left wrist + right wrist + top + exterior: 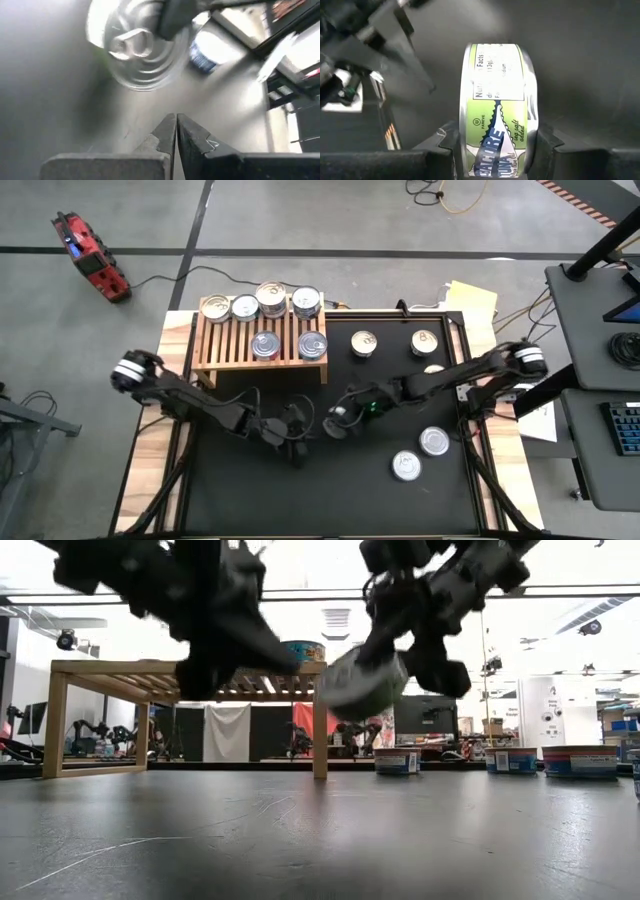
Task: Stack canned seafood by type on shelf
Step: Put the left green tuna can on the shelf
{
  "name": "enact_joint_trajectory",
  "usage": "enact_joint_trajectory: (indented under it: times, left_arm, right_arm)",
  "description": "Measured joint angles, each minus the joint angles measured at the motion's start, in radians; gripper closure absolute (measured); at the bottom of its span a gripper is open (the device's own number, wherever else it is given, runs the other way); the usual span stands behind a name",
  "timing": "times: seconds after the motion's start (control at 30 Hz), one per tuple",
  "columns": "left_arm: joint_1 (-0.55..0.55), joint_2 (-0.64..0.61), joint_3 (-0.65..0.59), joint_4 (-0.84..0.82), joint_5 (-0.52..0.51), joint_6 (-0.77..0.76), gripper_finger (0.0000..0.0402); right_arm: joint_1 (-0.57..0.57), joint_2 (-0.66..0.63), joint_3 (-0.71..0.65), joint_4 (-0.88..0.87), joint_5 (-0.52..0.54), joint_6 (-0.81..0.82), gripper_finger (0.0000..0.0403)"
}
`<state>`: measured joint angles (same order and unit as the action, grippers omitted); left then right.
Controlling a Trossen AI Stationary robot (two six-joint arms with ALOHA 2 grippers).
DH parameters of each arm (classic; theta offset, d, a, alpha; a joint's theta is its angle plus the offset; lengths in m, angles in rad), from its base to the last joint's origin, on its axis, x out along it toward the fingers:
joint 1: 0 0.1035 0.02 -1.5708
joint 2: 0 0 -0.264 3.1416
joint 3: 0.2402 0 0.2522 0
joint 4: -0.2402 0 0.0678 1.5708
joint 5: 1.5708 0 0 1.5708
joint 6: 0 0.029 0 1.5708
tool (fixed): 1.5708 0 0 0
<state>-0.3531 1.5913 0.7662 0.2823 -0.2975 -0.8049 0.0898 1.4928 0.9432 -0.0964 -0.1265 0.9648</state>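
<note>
We've got the right gripper clenched on a tuna can, mid-table, lifted clear of the black mat. The low view shows the can hanging above the surface, tipped off level. In the right wrist view the fingers press on the two flat faces, lid one side and base the other, so the label band faces the camera. The can's axis thus runs across the jaws, not up.

Key relation: the shelf lies up-left of the held can in the high view, near but apart. The can is just off the shelf's front right corner, roughly at the height of the slatted top. The right arm is the nearer one and the one carrying.

Left gripper is pinched shut on nothing, sitting just beside the right one at table centre; its camera looks at the held can's pull-tab lid.

Shelf stock: four cans along the back row, two in the front row. Loose cans wait on the mat: two behind the right arm, two in front of it, one partly hidden under it.

Our read: the can needs rotating lid-up before it is set down, else it lands on its rim and rolls. Type match is tbd; the shelf labels are too small to read.
</note>
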Motion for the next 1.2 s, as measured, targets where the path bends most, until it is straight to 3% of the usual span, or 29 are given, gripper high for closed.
enact_joint_trajectory:
  times: [0.3,0.57,0.7,0.83,1.0,1.2]
  left_arm:
    - [0.005,-0.264,0.000,0.032,-0.083,0.212,0.0401]
    - [0.008,-0.453,0.032,0.033,-0.289,0.411,0.0401]
    - [0.011,-0.472,0.066,0.031,-0.314,0.406,0.0396]
    - [0.011,-0.467,0.100,0.027,-0.291,0.336,0.0365]
    - [0.016,-0.446,0.118,0.019,-0.214,0.310,0.0297]
    - [0.018,-0.434,0.124,0.019,-0.293,0.343,0.0215]
  right_arm:
    - [-0.050,-0.200,0.000,0.023,0.164,-0.094,0.0273]
    - [-0.064,-0.233,0.000,0.328,0.163,-0.292,0.0273]
    - [-0.064,-0.228,0.000,0.431,0.148,-0.391,0.0273]
    - [-0.064,-0.231,0.000,0.458,0.124,-0.469,0.0273]
    - [-0.064,-0.233,0.038,0.471,0.057,-0.565,0.0273]
    - [-0.064,-0.228,0.075,0.464,0.018,-0.600,0.0273]
